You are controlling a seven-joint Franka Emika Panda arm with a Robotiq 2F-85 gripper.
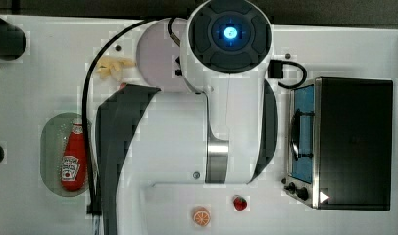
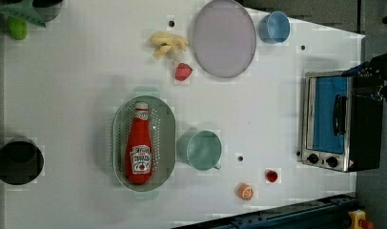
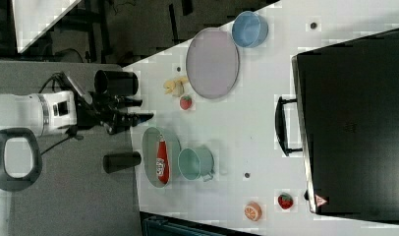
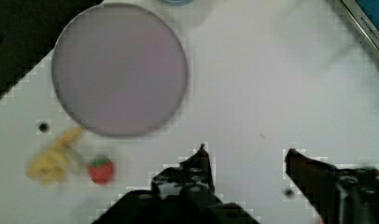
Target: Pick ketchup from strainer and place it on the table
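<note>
Top view: the red plastic ketchup squeeze bottle (image 1: 73, 157) lies flat in the pale green oval perforated strainer (image 1: 49, 152), near the white table (image 1: 30, 73) edge on the top view's left.
Left view: white cap toward the far edge; green mug (image 2: 200, 150) just beside the strainer.
Wrist view: my gripper (image 4: 246, 154) hangs empty, jaws apart, over bare table.
Handling: probably light, smooth, slightly yielding; grasp mid-body across the width.

Open hand (image 4: 246, 151) above white table (image 4: 271, 84), lilac plate (image 4: 120, 70), strawberry (image 4: 101, 170)

Ketchup (image 2: 138, 149) lying in strainer (image 2: 168, 138)
</note>
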